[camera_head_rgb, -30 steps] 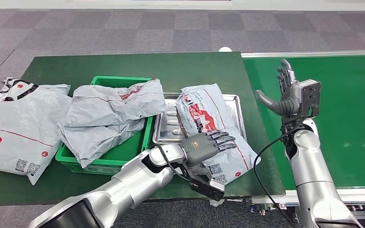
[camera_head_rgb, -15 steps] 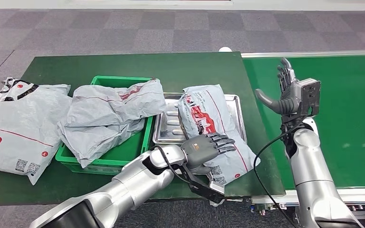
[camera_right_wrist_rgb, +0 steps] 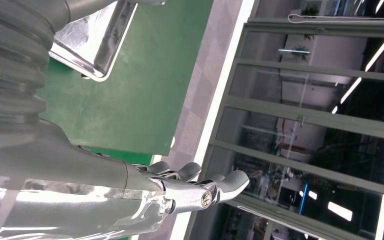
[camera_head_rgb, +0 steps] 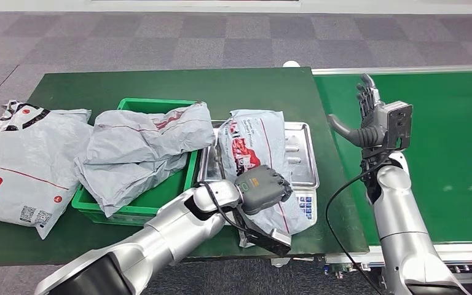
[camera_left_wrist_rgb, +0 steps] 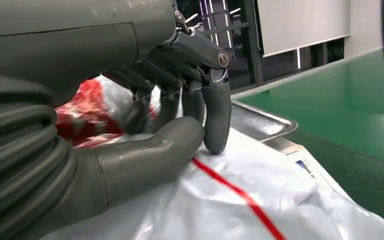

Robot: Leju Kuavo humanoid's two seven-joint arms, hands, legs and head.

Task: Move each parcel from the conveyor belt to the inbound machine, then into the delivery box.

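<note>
The left robot hand [camera_head_rgb: 263,188] had its fingers curled tight on a grey plastic parcel with red print [camera_head_rgb: 249,147]. The parcel lay on the shiny metal tray of the inbound machine [camera_head_rgb: 301,161], near the right edge of the dark green counter [camera_head_rgb: 160,83]. So that first step looked done. The green plastic box [camera_head_rgb: 181,181] beside it held another crumpled grey parcel [camera_head_rgb: 144,144]. The right robot hand [camera_head_rgb: 369,117] was held up, fingers wide, holding nothing, over the green conveyor belt [camera_head_rgb: 455,141].
</note>
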